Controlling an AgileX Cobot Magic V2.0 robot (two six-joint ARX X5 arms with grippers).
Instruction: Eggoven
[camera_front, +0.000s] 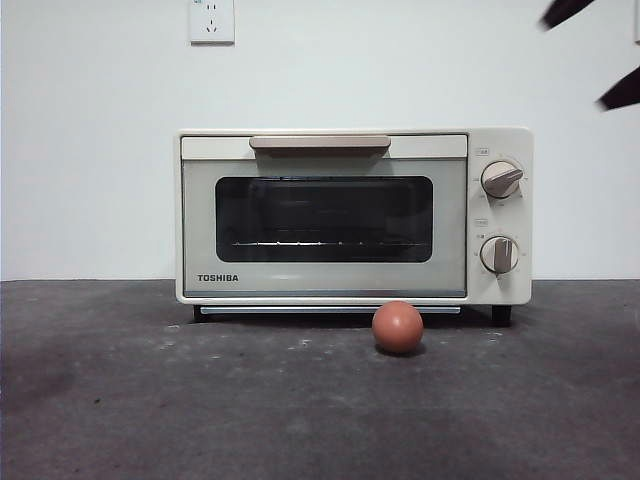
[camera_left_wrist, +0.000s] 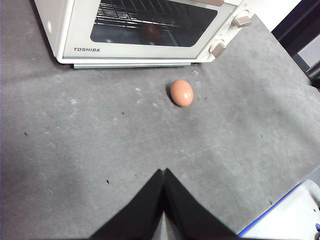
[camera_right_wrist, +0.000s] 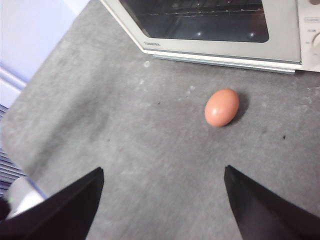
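Note:
A small reddish-brown egg (camera_front: 397, 327) lies on the dark grey table just in front of the cream Toshiba toaster oven (camera_front: 352, 215), below its right half. The oven door is shut, with the tan handle (camera_front: 320, 142) on top and two grey dials (camera_front: 501, 180) at the right. The egg also shows in the left wrist view (camera_left_wrist: 181, 92) and the right wrist view (camera_right_wrist: 221, 107). My right gripper (camera_right_wrist: 162, 175) is open and empty above the table, short of the egg. My left gripper (camera_left_wrist: 164, 172) is shut and empty, farther back. In the front view only black tips (camera_front: 620, 92) show at the top right.
A white wall with a socket (camera_front: 211, 20) stands behind the oven. The grey table (camera_front: 150, 400) spreads in front of the oven. A white and blue thing (camera_left_wrist: 295, 220) lies past the table's edge in the left wrist view.

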